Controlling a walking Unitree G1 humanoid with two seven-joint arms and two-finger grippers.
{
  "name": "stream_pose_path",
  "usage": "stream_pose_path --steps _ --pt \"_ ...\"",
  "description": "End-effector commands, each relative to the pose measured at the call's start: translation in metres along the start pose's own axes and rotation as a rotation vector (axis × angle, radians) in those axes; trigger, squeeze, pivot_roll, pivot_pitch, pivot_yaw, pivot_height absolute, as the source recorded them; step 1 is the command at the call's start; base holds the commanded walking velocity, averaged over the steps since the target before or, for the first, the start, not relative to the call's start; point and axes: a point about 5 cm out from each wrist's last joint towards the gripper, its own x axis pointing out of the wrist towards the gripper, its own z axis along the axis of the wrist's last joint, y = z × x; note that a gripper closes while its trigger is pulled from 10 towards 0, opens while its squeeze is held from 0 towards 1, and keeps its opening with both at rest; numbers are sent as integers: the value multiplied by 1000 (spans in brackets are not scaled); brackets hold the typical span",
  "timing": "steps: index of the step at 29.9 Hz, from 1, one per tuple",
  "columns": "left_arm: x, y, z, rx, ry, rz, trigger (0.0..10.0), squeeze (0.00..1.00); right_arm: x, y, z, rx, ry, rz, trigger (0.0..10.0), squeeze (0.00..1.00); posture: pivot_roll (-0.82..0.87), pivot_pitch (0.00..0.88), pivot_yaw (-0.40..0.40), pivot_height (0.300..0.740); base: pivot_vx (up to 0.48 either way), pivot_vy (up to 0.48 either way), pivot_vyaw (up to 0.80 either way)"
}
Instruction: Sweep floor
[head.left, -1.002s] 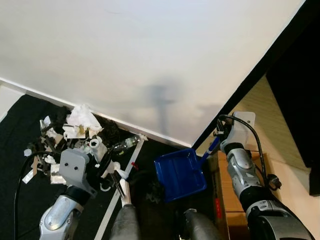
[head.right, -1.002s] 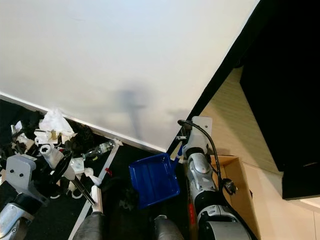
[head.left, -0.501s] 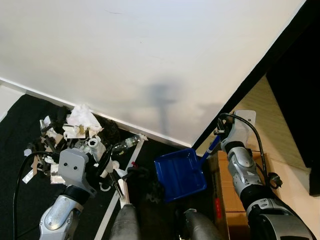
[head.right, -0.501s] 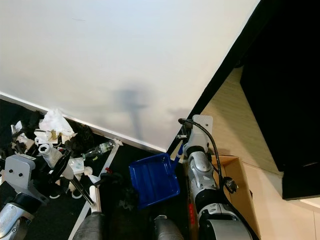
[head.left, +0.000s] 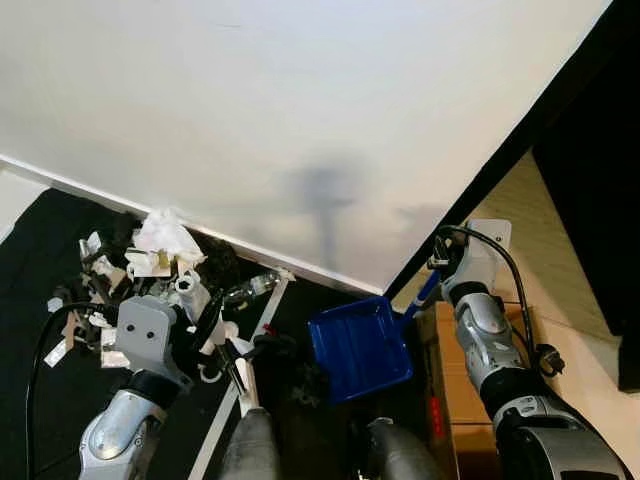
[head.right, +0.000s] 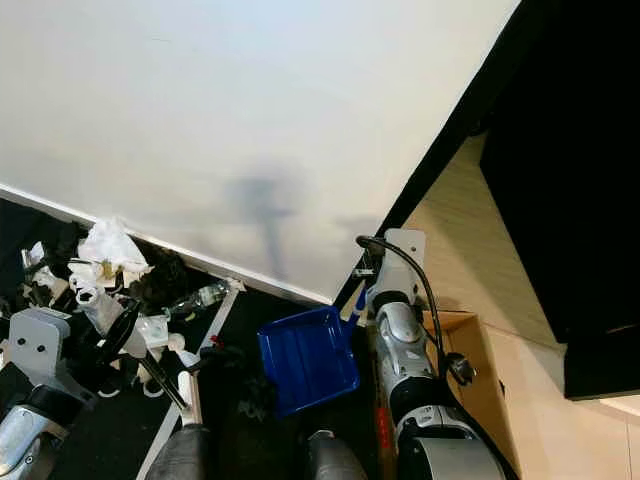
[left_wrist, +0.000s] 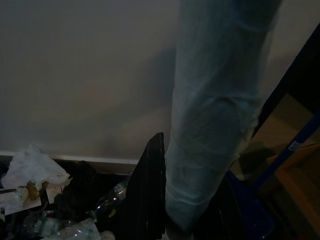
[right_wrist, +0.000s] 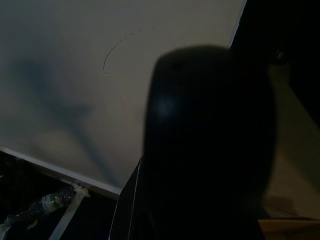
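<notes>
From the left eye view we've got the trash heaped on the dark floor by the wall at the left, and the blue dustpan sitting right of it, mouth facing left toward us, handle running up-right. We'd say drag the broom low and slow toward the pan so the bottle doesn't roll off.

Right eye view: right gripper is up at the pan's handle; can't tell its grip.

Left wrist view: left gripper is clamped on the pale broom stick.

Right wrist view: too dark.
</notes>
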Motion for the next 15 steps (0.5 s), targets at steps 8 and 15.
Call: stream_pose_path --steps 8,15 --pt "-3 -3 -6 -8 15 9 10000 0 -9 2 -22 39 102 9 10000 0 311 252 -92 740 0 0 0" --pt "-1 5 -9 13 33 65 10000 0 -8 -1 -22 30 106 4 10000 0 270 235 -103 740 0 0 0"
